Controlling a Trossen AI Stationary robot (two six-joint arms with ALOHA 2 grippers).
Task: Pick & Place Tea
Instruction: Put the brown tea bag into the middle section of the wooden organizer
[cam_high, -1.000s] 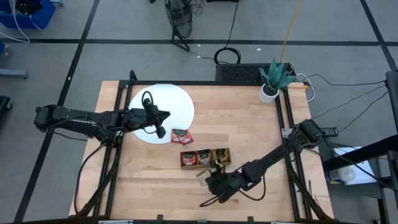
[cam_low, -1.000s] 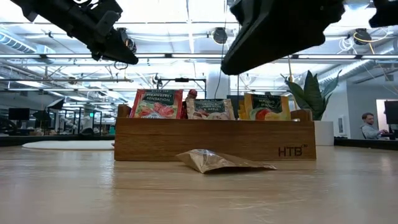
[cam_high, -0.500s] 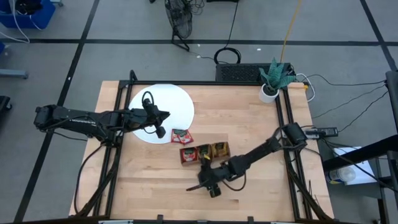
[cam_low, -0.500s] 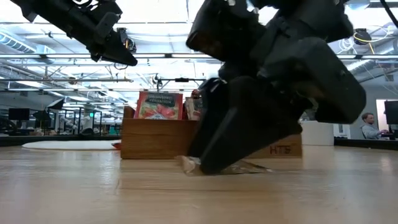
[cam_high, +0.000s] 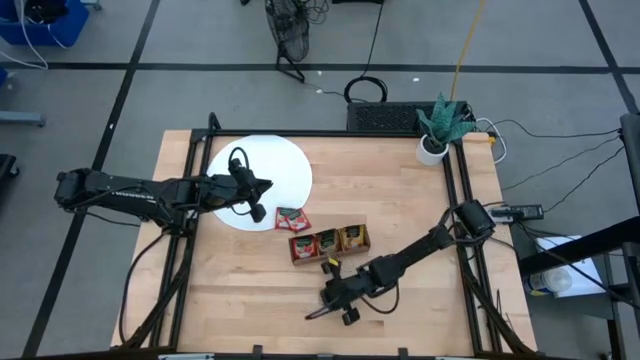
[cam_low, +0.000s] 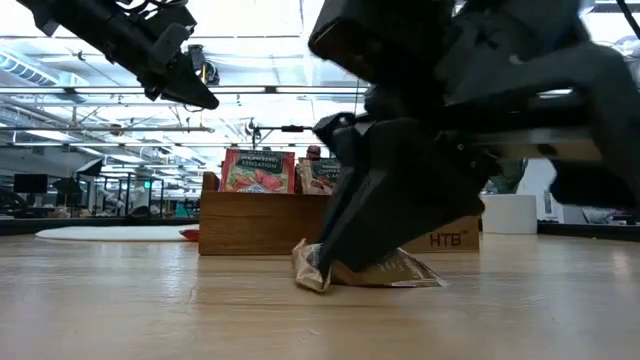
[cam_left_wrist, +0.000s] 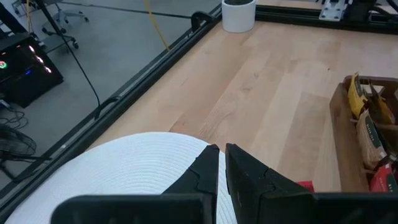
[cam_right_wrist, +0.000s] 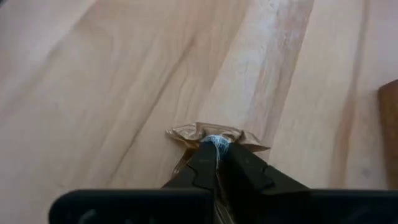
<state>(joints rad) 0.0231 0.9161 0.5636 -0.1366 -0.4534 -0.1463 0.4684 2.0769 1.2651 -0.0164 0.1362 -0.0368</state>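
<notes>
Down on the bare wood, a crumpled tan tea sachet lay pinched at one edge between the closed fingers of the right gripper, which pressed it low against the table, apparently to get a firm hold before lifting. Seen level across the table, the sachet bunched up at the fingertips, its far end flat on the boards. Just behind the gripper stood the wooden tray, its three compartments already holding upright sachets in red, green and yellow packets, so the likely destination was close at hand. Past the tray, a red sachet lay flat beside the rim of the white disc. Well away from the working gripper, the left gripper hung above the disc's edge with its fingers drawn nearly together and nothing between them, seemingly parked clear of the work. A potted plant occupied the far corner.
</notes>
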